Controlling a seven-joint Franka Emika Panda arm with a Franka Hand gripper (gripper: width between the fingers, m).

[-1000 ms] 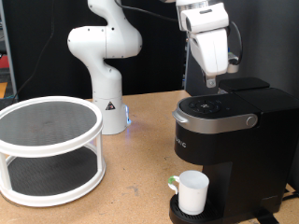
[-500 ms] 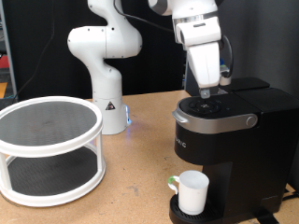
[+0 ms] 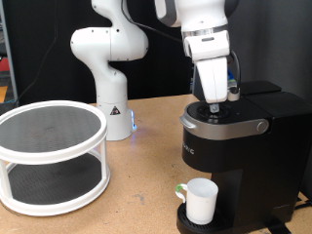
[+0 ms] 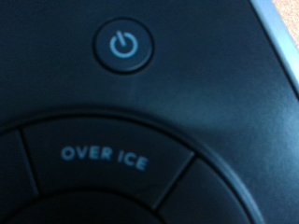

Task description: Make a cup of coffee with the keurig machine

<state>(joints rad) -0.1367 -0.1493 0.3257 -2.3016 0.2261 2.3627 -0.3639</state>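
Observation:
The black keurig machine (image 3: pixel 239 146) stands at the exterior view's right. The white cup (image 3: pixel 201 201), with a green mark on its handle, sits on the drip tray under the spout. My gripper (image 3: pixel 214 104) hangs straight down over the machine's round top button panel (image 3: pixel 222 113), its tips at or just above the lid. The wrist view is filled by that panel: a lit power button (image 4: pixel 124 45) and a segment marked OVER ICE (image 4: pixel 105 158). No fingers show in the wrist view. Nothing shows between the fingers.
A white two-tier round rack (image 3: pixel 51 156) with dark mesh shelves stands at the exterior view's left on the wooden table (image 3: pixel 136 205). The arm's white base (image 3: pixel 110 107) is behind it, near the middle.
My gripper has come down and moved slightly left, from above the machine's back to the round button panel on the lid. The cup and rack have not moved.

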